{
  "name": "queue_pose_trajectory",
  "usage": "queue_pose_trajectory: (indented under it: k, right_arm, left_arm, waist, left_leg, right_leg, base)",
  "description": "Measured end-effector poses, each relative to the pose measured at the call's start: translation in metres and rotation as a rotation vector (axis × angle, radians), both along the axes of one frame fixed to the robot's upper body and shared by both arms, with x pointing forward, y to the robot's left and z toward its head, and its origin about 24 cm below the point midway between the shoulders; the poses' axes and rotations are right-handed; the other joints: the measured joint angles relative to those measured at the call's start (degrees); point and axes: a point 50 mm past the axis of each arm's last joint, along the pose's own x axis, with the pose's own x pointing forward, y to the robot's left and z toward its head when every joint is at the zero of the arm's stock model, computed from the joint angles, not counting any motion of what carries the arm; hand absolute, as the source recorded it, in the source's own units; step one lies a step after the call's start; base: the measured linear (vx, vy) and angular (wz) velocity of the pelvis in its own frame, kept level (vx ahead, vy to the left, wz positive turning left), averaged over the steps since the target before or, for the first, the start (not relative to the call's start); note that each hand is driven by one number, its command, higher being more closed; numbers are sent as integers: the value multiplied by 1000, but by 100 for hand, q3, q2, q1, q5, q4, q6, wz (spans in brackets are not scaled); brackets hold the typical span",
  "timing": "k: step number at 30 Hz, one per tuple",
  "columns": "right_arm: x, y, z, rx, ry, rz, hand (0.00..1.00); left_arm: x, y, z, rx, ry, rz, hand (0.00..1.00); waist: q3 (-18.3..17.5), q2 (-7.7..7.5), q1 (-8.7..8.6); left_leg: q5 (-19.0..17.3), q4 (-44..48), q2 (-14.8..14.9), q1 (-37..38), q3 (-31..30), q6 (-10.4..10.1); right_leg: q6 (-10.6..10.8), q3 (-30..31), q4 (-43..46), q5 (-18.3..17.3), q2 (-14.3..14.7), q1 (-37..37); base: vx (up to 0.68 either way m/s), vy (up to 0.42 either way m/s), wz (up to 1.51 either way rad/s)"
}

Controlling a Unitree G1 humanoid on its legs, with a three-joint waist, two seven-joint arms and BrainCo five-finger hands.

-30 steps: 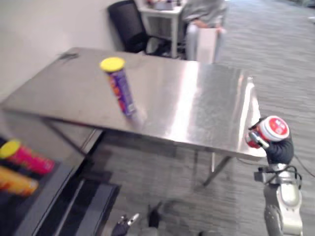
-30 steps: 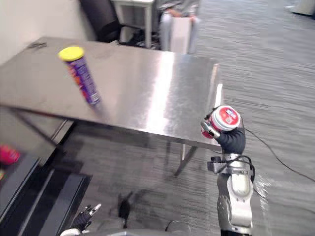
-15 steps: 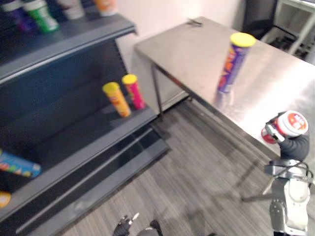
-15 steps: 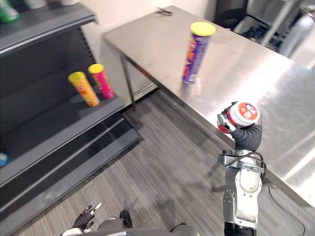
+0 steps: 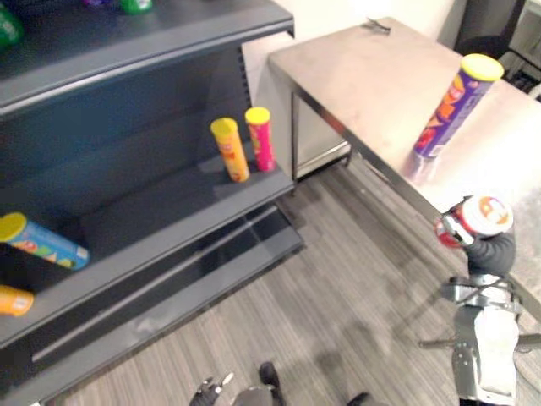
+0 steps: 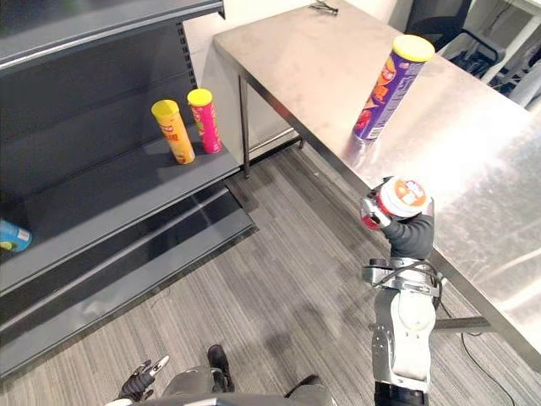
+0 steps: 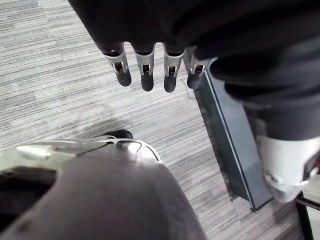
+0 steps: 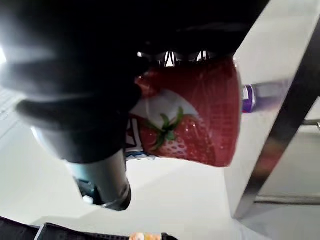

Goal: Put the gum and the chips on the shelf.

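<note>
**Shelf [image 5: 169,211], left:** dark grey unit, several tiers. On the mid tier, at the far left, a blue can [image 5: 44,243] is standing upright, with an orange can [image 5: 13,300] nearer, cut by the frame edge. Further right on the same tier, a yellow can [image 5: 230,150] and a pink can [image 5: 259,139] stand upright, just beside each other. Bare board is left between the two groups. This is judged the likely spot for the task items.

**Left hand [image 7: 145,70]:** hung low by the floor, fingers straight and relaxed, nothing held. It is judged idle and kept clear of the work.

**Table [image 6: 287,59], right of shelf:** steel top. The chips [image 6: 386,87], a purple tube w/ yellow lid, stand upright on it, not yet shelved. They sit near the table's near edge, judged within reach for a later pick.

**Right hand [image 6: 410,237]:** raised just off the table's near edge, fingers curled round the gum [image 6: 397,201], a red tub w/ white lid. The grip is taken round the tub's body, lid up, presumably so it can be set down upright. The gum is thus in hand, well apart from the shelf.

**Labels:** a strawberry picture is seen on the tub's side in the right wrist view. Lettering on tub and cans cannot be made out.
</note>
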Motion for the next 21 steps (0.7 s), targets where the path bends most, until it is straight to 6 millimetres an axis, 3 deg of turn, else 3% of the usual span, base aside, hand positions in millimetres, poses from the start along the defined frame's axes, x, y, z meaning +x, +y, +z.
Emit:
queue_pose_trajectory:
  k: [4, 7, 8, 9, 11, 13, 16, 18, 19, 21]
  right_arm:
    - [14, 22, 0, 4, 2, 100, 100]
    - [18, 36, -1, -20, 15, 166, 100]
    - [18, 38, -1, -41, 18, 187, 100]
    - [18, 39, -3, -45, 27, 198, 100]
    - [18, 43, -5, -50, 33, 228, 100]
    - [15, 48, -7, -51, 42, 253, 100]
    - [9, 48, -15, -53, 75, 269, 100]
    - [2, 47, -21, -47, 96, 277, 100]
    - [-5, 46, -20, -49, 95, 281, 100]
    - [-3, 50, -16, -60, 76, 307, 100]
  left_arm:
    - [9, -1, 3, 0, -38, -5, 0]
    - [9, -2, 3, -4, -42, 2, 0]
    - [11, -3, 4, -1, -50, -4, 0]
    - [13, -2, 5, 7, -55, -13, 0]
    - [12, 5, 5, 29, -47, -4, 0]
    - [7, 5, 3, 17, -30, 34, 0]
    - [13, 4, 3, 21, -38, 6, 0]
    - [13, 5, 3, 23, -33, -3, 0]
    - [10, 5, 2, 23, -19, -10, 0]
    - [-1, -1, -2, 4, 11, 1, 0]
  waist:
    - [92, -23, 213]
    - [116, 21, 292]
    - [151, 62, 274]
    - [198, 135, 215]
    - [238, 96, 137]
    - [247, 74, 75]
    - [253, 51, -90]
    - [292, 11, -201]
    - [333, -126, -234]
    - [324, 7, -115]
  left_leg:
    - [-234, 290, 7, -201, -55, 45]
    - [-404, 381, -103, -152, -294, 200]
    - [-372, 361, -230, -29, -566, 265]
    - [-383, 352, -235, 29, -853, 327]
    - [-360, 156, -372, 296, -1229, 400]
    - [-352, -8, -566, 657, -1512, 426]
    - [-379, -22, -804, 853, -2160, 385]
    - [-486, 125, -913, 937, -2407, 215]
    - [-641, 338, -1018, 1004, -2351, 39]
    - [-797, 600, -798, 921, -2322, -80]
  right_leg:
    - [17, 0, -22, 132, -31, -8]
    - [-139, 517, 1043, 261, -490, -215]
    - [-792, 1307, 1857, 299, -675, -588]
    - [-829, 2647, 2312, -119, -339, -983]
    - [-695, 3942, 2341, -693, 402, -1222]
    - [-730, 4407, 2221, -935, 771, -1423]
    - [-623, 5146, 1685, -875, 1180, -1934]
    - [-362, 5686, 1298, -646, 1233, -1956]
    - [-219, 5767, 1023, -42, 1095, -1862]
    - [-234, 5730, 939, -151, 1240, -1716]
  base:
    - [-14, 91, 13]
    - [107, 202, 41]
    - [244, 262, 85]
    - [234, 182, 99]
    - [218, 64, 113]
    - [223, 33, 114]
    - [247, -24, 138]
    - [237, -78, 143]
    - [273, -120, 108]
    - [302, -184, 32]
